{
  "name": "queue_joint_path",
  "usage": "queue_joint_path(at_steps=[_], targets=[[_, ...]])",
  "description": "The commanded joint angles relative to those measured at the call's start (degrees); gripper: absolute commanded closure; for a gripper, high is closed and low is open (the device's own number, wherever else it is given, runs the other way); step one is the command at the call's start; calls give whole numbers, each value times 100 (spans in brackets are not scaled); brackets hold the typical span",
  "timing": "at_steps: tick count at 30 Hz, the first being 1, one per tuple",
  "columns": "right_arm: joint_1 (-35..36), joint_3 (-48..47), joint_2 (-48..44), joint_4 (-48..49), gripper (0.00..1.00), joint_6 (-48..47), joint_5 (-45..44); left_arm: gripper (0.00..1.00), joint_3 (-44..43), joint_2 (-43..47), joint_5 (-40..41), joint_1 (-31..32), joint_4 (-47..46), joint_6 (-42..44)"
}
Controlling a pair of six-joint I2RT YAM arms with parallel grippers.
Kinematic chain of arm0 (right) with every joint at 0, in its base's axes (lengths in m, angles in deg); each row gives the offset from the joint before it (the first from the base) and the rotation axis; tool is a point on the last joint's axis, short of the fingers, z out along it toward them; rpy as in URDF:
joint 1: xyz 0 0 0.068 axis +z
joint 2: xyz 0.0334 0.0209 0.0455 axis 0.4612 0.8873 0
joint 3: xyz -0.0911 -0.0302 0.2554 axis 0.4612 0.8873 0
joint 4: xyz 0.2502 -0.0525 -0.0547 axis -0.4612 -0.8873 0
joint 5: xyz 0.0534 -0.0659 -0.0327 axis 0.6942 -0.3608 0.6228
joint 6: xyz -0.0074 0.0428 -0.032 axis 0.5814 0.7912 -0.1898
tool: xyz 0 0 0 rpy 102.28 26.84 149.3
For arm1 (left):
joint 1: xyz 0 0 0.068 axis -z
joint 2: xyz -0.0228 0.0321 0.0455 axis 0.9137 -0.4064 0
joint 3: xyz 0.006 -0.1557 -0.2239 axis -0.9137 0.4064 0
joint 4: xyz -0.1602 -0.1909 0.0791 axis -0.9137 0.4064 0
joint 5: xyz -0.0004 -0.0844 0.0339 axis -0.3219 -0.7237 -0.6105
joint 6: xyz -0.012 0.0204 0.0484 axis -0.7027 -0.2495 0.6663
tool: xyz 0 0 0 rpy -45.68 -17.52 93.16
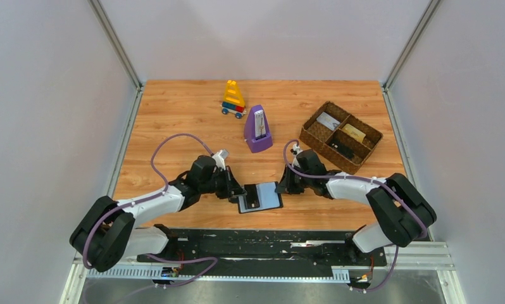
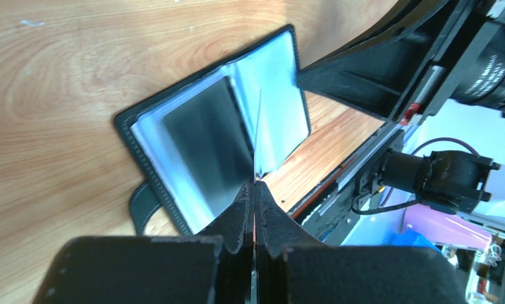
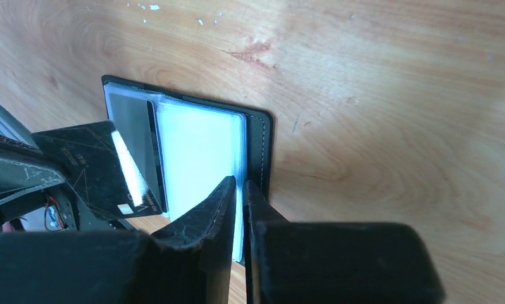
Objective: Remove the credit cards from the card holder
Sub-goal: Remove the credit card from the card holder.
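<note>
Where L gripper (image 2: 254, 185) pinches, thin black card sits.

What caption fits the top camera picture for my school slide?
Left gripper pinches a black card and right gripper pinches the open card holder's right edge; metronome, toy and tray sit farther back.

The card holder (image 1: 267, 200) is laid open and flat on the worktop (image 1: 174, 107) between the left claw (image 1: 238, 192) and the right claw (image 1: 280, 187); a black rim and grey-blue panels are shown; a thin leaf (image 2: 260, 126) is held upright at the left claw's tip; its right edge is nipped by the right claw.
</note>
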Motion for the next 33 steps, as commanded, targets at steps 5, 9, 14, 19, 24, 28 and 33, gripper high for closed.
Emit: queue_joint_path(at_steps=[5,9,14,19,24,28,33], targets=[[-233,-461,-622,-649,86,-856,230,100,-330,526,43,-108,1072,890],[-236,-674,-1071,-740,81,-1632,1246,100,-480,705,-495,-108,1187,1262],[-236,-1026,-1318,-1180,77,-2434,2598,100,-783,597,-1734,-115,1415,1670],[-228,-1191,-1311,-1288,72,-2577,3024,100,-832,565,-2435,-112,1400,1702],[-102,-1356,-1040,-1343,66,-2654,3402,100,-826,517,-2725,-100,1218,1549],[110,-1440,-839,-1381,66,-2731,3427,100,-815,480,-2823,-104,1122,1502],[289,-1635,-592,-1393,66,-2816,3458,100,-773,416,-2956,-103,959,1423]])
